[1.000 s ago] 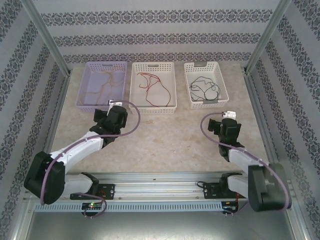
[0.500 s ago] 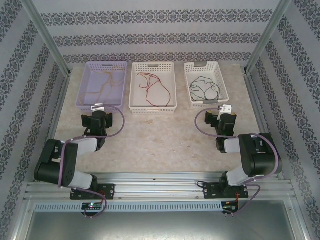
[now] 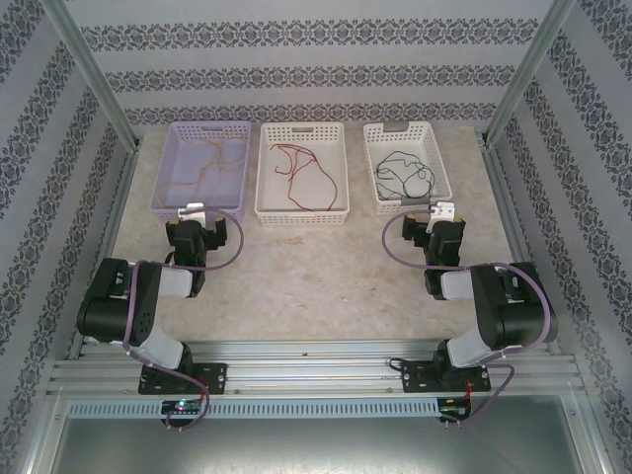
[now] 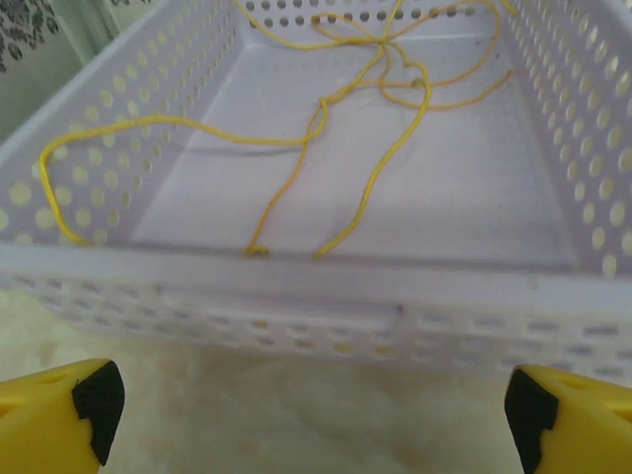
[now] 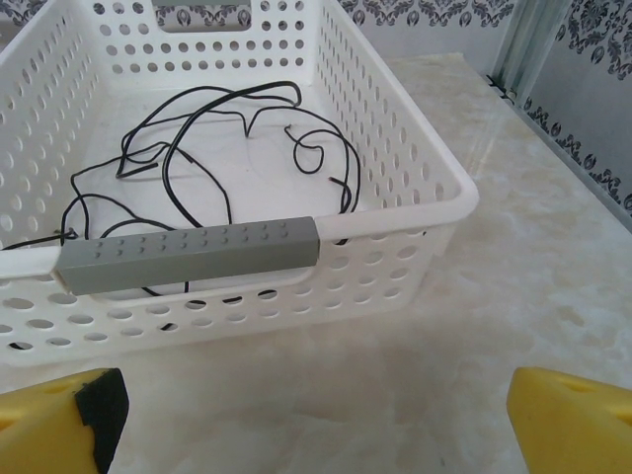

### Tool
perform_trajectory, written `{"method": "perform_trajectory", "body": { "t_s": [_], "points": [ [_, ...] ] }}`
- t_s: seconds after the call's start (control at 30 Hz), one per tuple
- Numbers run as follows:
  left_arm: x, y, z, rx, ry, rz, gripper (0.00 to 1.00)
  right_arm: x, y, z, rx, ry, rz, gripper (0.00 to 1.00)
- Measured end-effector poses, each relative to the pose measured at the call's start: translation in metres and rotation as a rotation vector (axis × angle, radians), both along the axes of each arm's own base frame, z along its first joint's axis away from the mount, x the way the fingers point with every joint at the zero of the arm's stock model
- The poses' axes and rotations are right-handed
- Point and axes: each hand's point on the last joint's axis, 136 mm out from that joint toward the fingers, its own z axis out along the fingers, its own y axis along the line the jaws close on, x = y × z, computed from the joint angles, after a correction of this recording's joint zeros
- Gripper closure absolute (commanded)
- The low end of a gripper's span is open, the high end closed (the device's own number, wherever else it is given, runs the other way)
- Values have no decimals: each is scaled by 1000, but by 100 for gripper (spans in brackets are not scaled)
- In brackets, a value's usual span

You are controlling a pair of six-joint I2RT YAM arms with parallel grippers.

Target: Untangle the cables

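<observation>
Three cables lie apart, one to a basket. The yellow cable (image 3: pixel 202 168) (image 4: pixel 373 178) sprawls in the lilac basket (image 3: pixel 163 170) (image 4: pixel 296 272). The red cable (image 3: pixel 304 180) is in the middle white basket (image 3: pixel 301 215). The black cable (image 3: pixel 403 176) (image 5: pixel 237 94) is coiled in the right white basket (image 3: pixel 441 163) (image 5: pixel 434 212). My left gripper (image 3: pixel 200 223) (image 4: pixel 311 410) is open just in front of the lilac basket's near wall, holding nothing. My right gripper (image 3: pixel 435 219) (image 5: pixel 311 410) is open before the right basket's grey handle (image 5: pixel 188 257), also with nothing in it.
The three baskets stand in a row at the back of the marble-patterned table (image 3: pixel 316 272). Metal frame posts and patterned walls close in both sides. Each arm is folded back, elbow near its base, with purple hoses looping beside the wrists.
Both arms have folded back toward their bases. The left gripper swung left and now squarely faces the lilac basket; the right gripper shifted slightly toward its basket. The cables have not moved.
</observation>
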Motion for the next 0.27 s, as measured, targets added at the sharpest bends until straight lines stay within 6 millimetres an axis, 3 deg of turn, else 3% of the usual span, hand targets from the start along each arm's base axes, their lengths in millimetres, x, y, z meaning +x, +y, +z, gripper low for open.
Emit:
{"method": "perform_trajectory", "body": {
  "t_s": [0.13,0.27],
  "points": [
    [-3,-1,-7,-2,6,-4,0,0,0,0,0,0,0,2],
    [1,-1,0,-5,-29,-7,0,0,0,0,0,0,0,2]
  ]
}}
